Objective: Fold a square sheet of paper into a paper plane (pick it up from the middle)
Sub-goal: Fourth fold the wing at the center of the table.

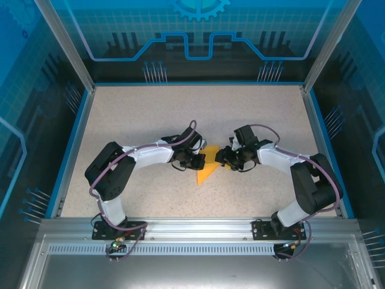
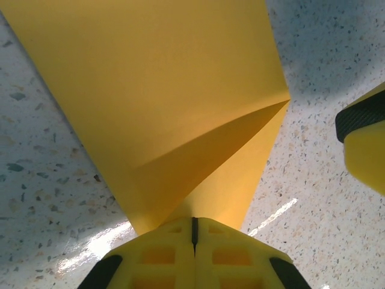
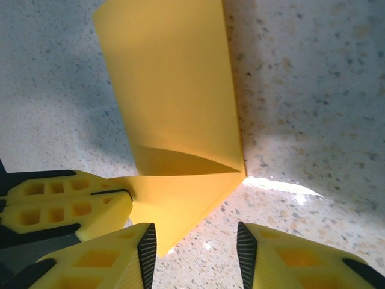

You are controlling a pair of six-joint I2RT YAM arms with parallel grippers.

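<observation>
Left wrist view is showing the left gripper with fingers pinching shut on the part-folded square sheet of paper, mid-worktop between the arms. The right gripper is holding its fingers apart at a corner. Likely light, limp and slippery, so creased edges look safest to grip.

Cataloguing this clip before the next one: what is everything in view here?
paper sheet: one, orange-yellow, partly folded, table centre.
table: one, speckled beige with blue edging, under everything.
enclosure panels: several, blue, around the table.
left arm: one, black and white, base at near edge.
right arm: one, black and white, base at near edge.
left end effector: one, yellow, shut on the paper sheet.
right end effector: one, yellow, open, at the sheet's edge.
</observation>
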